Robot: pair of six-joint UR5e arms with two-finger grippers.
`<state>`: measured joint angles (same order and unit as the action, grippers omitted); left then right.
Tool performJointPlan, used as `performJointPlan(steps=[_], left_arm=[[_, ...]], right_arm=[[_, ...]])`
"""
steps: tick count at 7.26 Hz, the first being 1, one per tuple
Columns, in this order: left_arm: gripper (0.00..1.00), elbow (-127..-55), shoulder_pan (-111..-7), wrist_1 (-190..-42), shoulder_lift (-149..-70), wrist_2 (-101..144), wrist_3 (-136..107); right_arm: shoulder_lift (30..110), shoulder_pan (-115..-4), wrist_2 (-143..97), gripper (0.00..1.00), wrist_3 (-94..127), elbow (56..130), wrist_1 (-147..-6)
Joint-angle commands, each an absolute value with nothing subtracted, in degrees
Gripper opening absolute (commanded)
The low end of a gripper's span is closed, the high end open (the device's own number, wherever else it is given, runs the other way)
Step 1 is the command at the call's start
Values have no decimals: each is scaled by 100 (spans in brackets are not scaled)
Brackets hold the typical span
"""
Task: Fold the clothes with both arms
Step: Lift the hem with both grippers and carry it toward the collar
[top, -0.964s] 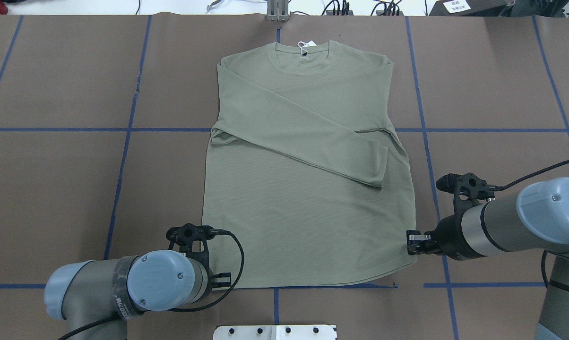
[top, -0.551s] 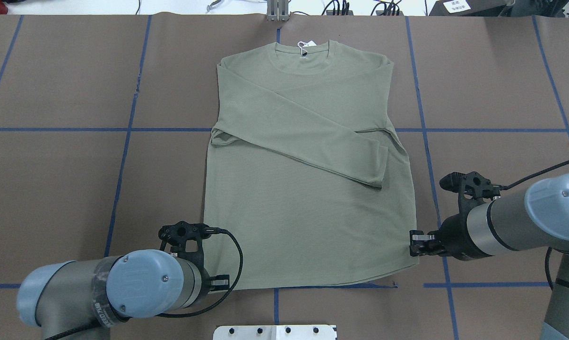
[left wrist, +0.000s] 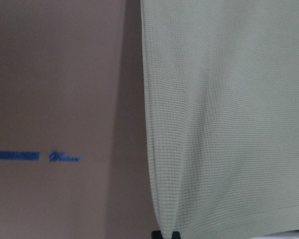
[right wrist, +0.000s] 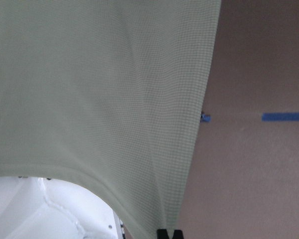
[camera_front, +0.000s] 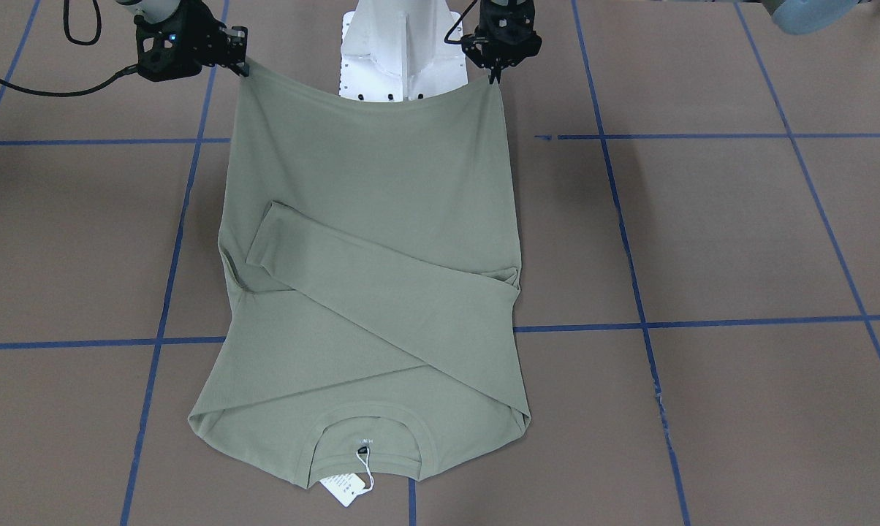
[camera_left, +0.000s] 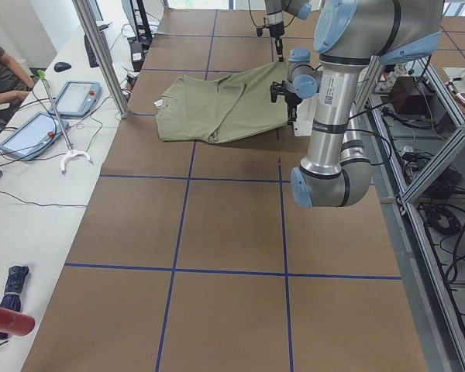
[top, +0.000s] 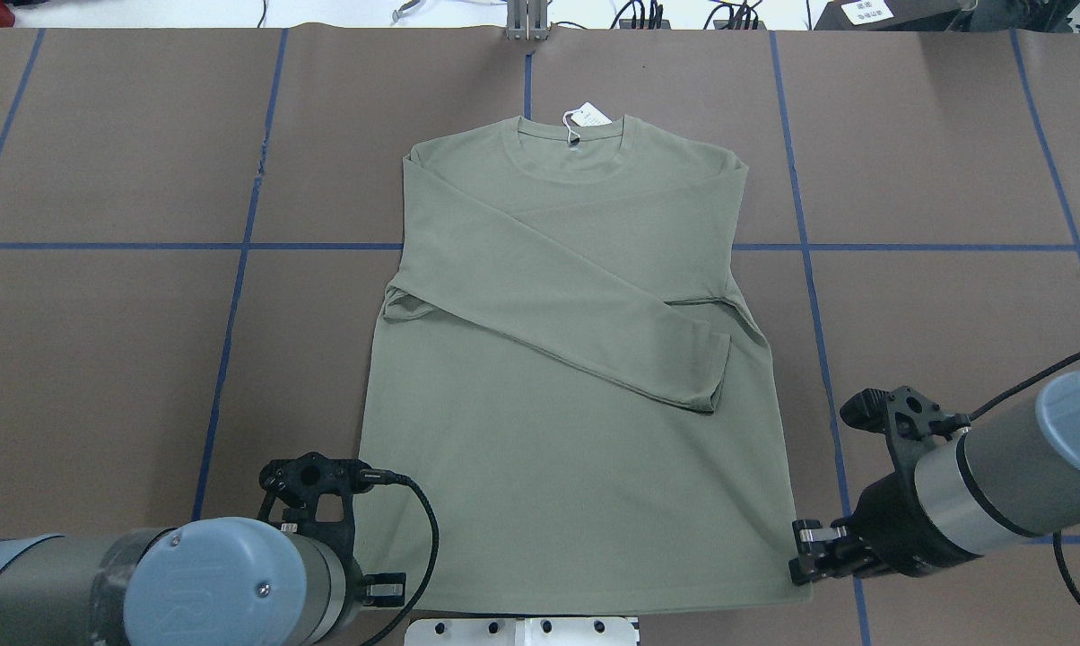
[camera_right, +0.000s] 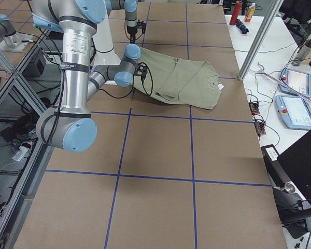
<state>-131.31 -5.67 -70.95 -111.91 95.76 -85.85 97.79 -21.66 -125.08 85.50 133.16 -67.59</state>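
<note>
The sage-green long-sleeved shirt (top: 567,449) lies face up on the brown table, collar and white tag (top: 587,117) at the far side, both sleeves folded across the chest. My left gripper (top: 383,589) is shut on the hem's left corner. My right gripper (top: 805,556) is shut on the hem's right corner. In the front-facing view the hem (camera_front: 370,102) hangs lifted between the right gripper (camera_front: 239,64) and the left gripper (camera_front: 495,74), sagging in the middle. The wrist views show cloth (left wrist: 224,119) (right wrist: 89,99) running up from the closed fingertips.
The white pedestal base (camera_front: 400,51) stands just behind the raised hem, at the table's near edge (top: 522,631). Blue tape lines (top: 244,247) grid the brown table cover. Tablets and cables lie on the operators' bench (camera_left: 31,132) beyond the collar side.
Both grippers have pulled back toward the robot's base with the hem corners. The whole shirt has slid toward the robot; the collar lies farther from the far edge.
</note>
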Motion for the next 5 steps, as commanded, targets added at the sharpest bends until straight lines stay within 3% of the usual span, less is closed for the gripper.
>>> performJointPlan(steps=[1, 3, 5], left_arm=[[0, -13639, -221, -6716, -11197, 9606, -8587], [0, -13790, -44, -6627, -11215, 9606, -8639], [0, -13676, -192, -6662, -11259, 9580, -8422]], right_arm=[[9896, -1619, -12568, 0, 9095, 13675, -6759], [10037, -1521, -12577, 0, 9097, 13676, -6759], [9976, -2263, -12568, 0, 9062, 13641, -6759]])
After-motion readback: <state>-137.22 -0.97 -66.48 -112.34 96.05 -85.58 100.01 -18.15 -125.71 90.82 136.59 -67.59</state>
